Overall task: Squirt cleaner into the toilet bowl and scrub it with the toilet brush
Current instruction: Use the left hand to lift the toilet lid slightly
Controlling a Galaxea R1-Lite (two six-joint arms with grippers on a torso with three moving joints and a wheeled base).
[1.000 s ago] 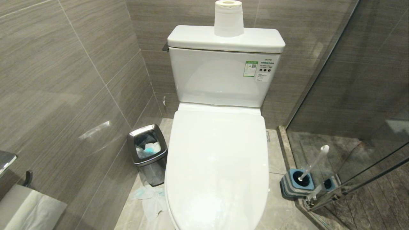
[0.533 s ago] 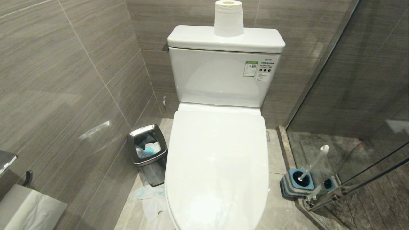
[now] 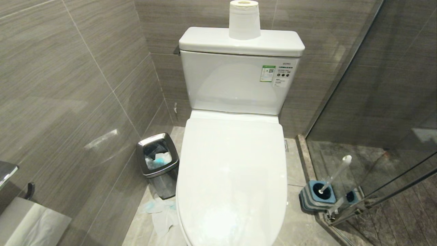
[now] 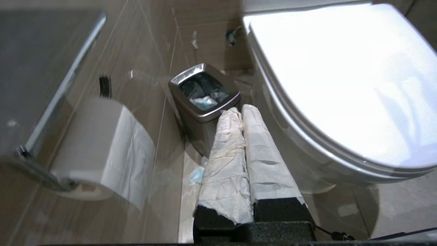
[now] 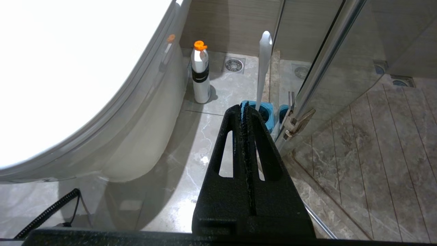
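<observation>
Nothing moved, right gripper closed, empty, toilet brush just beyond fingertips.

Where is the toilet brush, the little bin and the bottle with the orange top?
toilet brush (image 3: 336,172): head view, on its white handle.
little bin (image 3: 172,162): head view, on its steel rim.
bottle with the orange top (image 5: 200,77): right wrist view, on its body.

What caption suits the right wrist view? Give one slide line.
Shut black right gripper hangs above the marble floor, pointing at the white-handled toilet brush in its blue holder, beside the closed white toilet.
</observation>
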